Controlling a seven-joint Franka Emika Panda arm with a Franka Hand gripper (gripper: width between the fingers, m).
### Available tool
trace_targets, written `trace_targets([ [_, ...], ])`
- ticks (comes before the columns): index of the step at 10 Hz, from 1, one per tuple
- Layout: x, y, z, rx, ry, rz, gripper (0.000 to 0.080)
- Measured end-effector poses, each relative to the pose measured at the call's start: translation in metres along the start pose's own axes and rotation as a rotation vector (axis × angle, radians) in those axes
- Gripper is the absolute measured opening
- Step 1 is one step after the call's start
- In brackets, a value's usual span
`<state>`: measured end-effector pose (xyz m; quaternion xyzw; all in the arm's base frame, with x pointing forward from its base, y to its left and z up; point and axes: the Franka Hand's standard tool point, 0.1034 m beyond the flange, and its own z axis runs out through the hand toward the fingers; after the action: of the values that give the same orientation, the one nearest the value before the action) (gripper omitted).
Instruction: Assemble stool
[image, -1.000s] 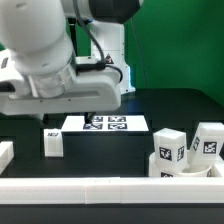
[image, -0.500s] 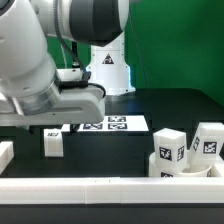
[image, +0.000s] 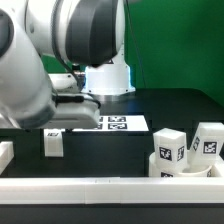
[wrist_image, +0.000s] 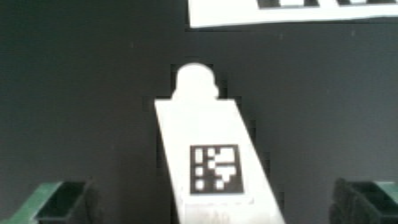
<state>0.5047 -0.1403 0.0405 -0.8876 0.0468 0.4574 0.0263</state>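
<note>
The black desk (image: 150, 105) carried the marker board (wrist_image: 294, 10) just beyond the jaws. The jaws stood wide open. One stool leg (wrist_image: 210, 140) lay centred between them, touching neither. A second leg (image: 170, 148) and a third leg (image: 207, 140) stood well apart from the jaws.

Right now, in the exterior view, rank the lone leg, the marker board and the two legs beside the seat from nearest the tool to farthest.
1. lone leg: under the open tool, exterior view's left.
2. marker board: just beyond it, centre.
3. two legs: exterior view's far right, by the seat; too close to rank apart.
</note>
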Motion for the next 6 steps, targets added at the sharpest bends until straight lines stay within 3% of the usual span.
trace_targets([
  [6,0.0131,-0.0034,0.0004,-0.015,0.043,-0.014,0.0648],
])
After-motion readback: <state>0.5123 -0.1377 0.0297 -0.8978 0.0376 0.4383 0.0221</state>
